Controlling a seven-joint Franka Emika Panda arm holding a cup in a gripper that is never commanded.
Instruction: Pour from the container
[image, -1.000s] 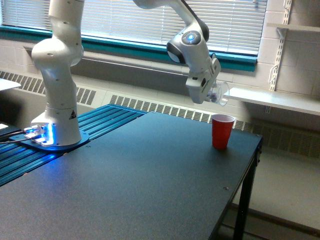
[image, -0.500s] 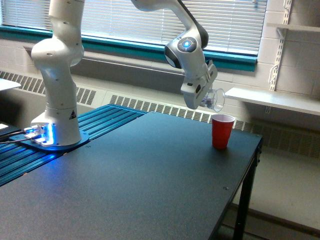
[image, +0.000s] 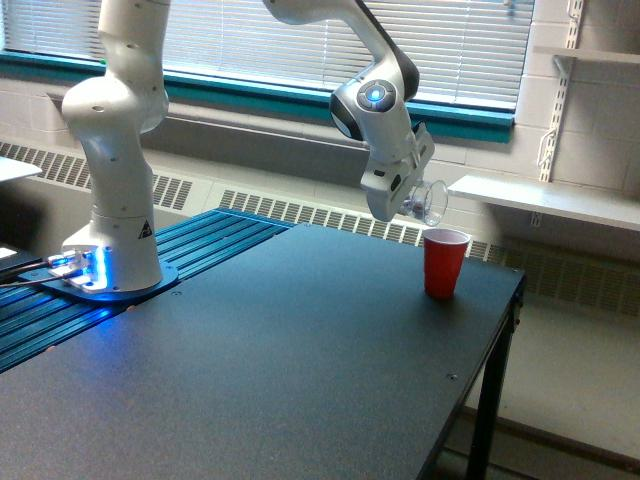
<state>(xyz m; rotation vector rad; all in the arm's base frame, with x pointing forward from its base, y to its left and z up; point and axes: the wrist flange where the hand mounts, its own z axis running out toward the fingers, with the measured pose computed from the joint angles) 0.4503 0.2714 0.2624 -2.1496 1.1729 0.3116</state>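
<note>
- The hand (image: 408, 203) is closed around the container (image: 428, 202), a small clear cup, and holds it in the air above the far right part of the bench (image: 300, 350) in the exterior view.
- The container lies tipped well onto its side, its open mouth turned toward the exterior view's right and slightly down.
- The red cup (image: 444, 262) stands upright on the bench near its far right corner, just below the container and a little to the exterior view's right of it; the two are apart, not touching.
- The step in hand looks to be the pour itself, with the container's mouth brought near the red cup's rim.
- Whether anything is inside the container or falling from it cannot be told; it is too small and clear to read.
- The next move likely calls for more tilt of the wrist while the lip stays over the red cup's opening, so the contents land inside and not on the bench.
</note>
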